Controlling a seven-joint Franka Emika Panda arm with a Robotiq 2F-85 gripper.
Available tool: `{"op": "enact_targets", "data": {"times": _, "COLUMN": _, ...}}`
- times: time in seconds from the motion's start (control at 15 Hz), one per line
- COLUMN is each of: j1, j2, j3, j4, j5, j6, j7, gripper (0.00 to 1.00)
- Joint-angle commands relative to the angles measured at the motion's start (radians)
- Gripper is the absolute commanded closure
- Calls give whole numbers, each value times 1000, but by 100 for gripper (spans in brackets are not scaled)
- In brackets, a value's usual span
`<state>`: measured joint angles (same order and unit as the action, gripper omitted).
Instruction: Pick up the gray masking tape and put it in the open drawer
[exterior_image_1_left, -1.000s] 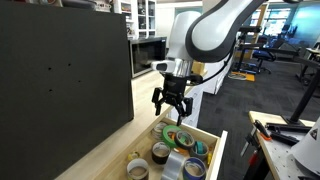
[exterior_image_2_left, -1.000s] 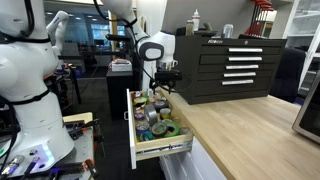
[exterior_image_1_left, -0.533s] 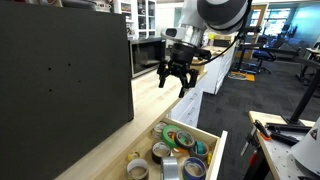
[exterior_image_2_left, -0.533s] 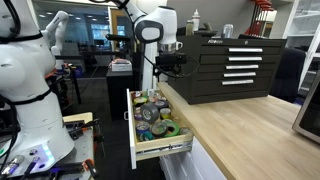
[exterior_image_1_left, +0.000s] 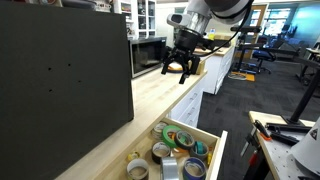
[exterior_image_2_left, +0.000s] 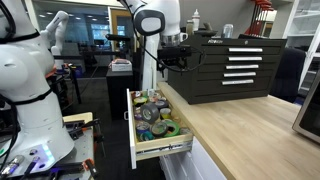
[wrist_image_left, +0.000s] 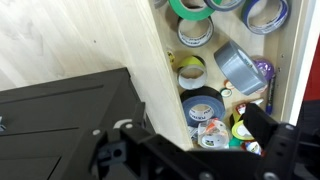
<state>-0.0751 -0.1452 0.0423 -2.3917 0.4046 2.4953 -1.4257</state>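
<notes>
Gray masking tape (wrist_image_left: 235, 68) lies inside the open drawer (wrist_image_left: 288, 60), tilted on its edge among the other rolls. A yellowish roll (wrist_image_left: 190, 72) sits just beside it and a blue roll (wrist_image_left: 203, 105) is near it.

The gripper (exterior_image_1_left: 176, 75) hangs high above the wooden countertop (exterior_image_1_left: 150, 110) with its fingers (exterior_image_1_left: 166, 72) spread wide. Nothing is between them and they touch nothing. The wrist view looks straight down past the gripper (wrist_image_left: 195, 145) into the drawer.

The wrist view shows the rolls most clearly. There is a green roll (wrist_image_left: 190, 8) at the top and a bluish roll (wrist_image_left: 265, 12) in the corner, with the rest packed closely together. In an exterior view the gray tape (exterior_image_1_left: 172, 166) is a silver band near the picture's bottom edge, with the drawer (exterior_image_1_left: 222, 150) pulled out below the counter edge. In the exterior view from the opposite end, the drawer (exterior_image_2_left: 165, 150) shows its front and a heap of colours, with the gray roll visible near the middle.

That view also shows the gripper (exterior_image_2_left: 171, 61) in front of a black tool chest (exterior_image_2_left: 225, 65) standing on the countertop (exterior_image_2_left: 230, 130). A white robot arm (exterior_image_2_left: 25, 80) stands in the foreground. A large black panel (exterior_image_1_left: 60, 80) rises along the counter. Behind it is an open lab with office chairs (exterior_image_1_left: 265, 55) and shelving.
</notes>
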Motion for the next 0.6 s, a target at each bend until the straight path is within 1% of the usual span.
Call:
{"op": "enact_targets", "data": {"times": 0.0, "j1": 48, "j2": 0, "j3": -45, "j4": 0, "j5": -12, "j6": 1, "j7": 13, "gripper": 0}}
{"op": "enact_targets", "data": {"times": 0.53, "j1": 52, "j2": 0, "j3": -44, "j4": 0, "j5": -12, "j6": 0, "j7": 21, "gripper": 0}}
